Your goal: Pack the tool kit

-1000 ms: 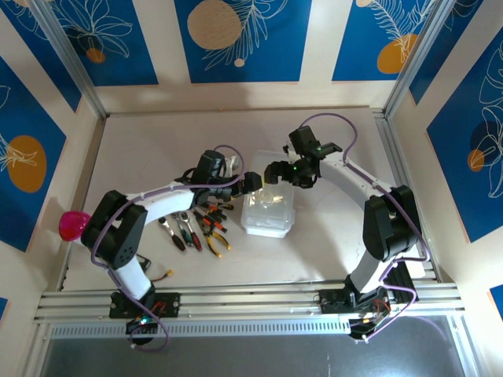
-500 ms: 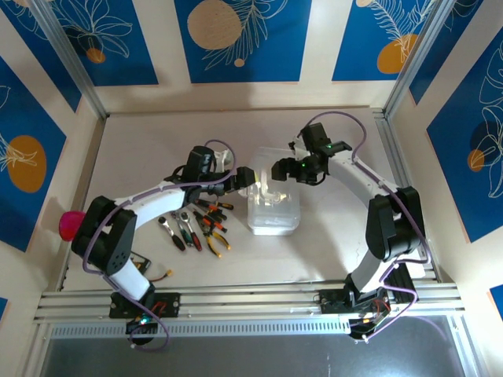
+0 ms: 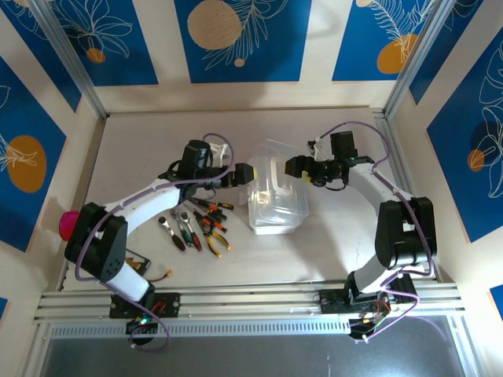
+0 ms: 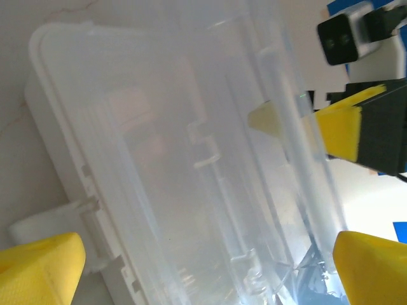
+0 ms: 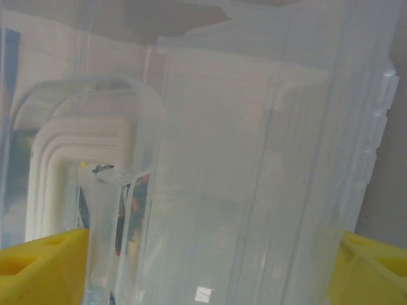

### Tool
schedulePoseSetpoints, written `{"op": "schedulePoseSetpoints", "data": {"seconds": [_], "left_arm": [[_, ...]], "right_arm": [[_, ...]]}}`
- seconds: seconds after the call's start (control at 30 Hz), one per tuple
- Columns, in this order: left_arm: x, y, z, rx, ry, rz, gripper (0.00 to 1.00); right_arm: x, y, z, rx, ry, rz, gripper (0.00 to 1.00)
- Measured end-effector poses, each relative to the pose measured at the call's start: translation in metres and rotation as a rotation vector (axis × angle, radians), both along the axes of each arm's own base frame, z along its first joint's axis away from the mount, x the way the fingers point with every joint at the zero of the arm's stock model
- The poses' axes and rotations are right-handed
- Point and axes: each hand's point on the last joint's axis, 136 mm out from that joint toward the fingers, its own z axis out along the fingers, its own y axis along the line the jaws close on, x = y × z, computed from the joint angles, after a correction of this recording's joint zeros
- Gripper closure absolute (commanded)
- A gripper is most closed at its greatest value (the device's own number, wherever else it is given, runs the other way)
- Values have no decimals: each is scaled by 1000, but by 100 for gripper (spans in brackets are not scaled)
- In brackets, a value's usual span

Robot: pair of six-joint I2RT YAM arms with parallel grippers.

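Note:
The tool kit's clear plastic case [image 3: 275,208] lies mid-table with its lid [image 3: 277,155] tilted up. Loose hand tools [image 3: 200,224], among them yellow-handled pliers and red-and-black screwdrivers, lie on the table left of it. My left gripper [image 3: 245,171] is at the case's upper left edge. It stands open in the left wrist view [image 4: 206,270], with the case [image 4: 159,159] spanning the gap ahead of its fingers. My right gripper [image 3: 295,165] is at the lid's right side, also open [image 5: 210,273]. The lid [image 5: 254,159] stands close across its wide jaws.
A pink ball [image 3: 71,224] sits at the left wall. A flat black card [image 3: 137,263] and a small orange piece [image 3: 169,273] lie near the left arm's base. The aluminium rail [image 3: 251,302] borders the near edge, and walls close the other sides.
The case's lid has swung up from nearly closed. My right gripper moved right and back, my left gripper drew slightly left and back, and the case shifted a little to the right.

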Motion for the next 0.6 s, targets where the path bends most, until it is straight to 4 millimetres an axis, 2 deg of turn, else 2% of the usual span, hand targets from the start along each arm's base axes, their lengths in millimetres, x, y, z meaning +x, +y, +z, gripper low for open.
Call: {"op": "schedulePoseSetpoints", "data": {"seconds": [0.17,0.27,0.37,0.53,0.6], "left_arm": [[2,-6,10,-30,-22,-23,0],[3,-15,7,-41,-14,-43,0],[4,-23,-5,-40,13,-57,0],[2,-29,-20,-23,49,-70,0],[2,-28,-20,-13,47,-71,0]], "right_arm": [[1,0,8,56,-25,14,12],[2,2,20,87,-67,28,12],[3,3,29,106,-98,40,12],[2,2,24,77,-83,31,1],[1,1,19,22,-68,22,1]]}}
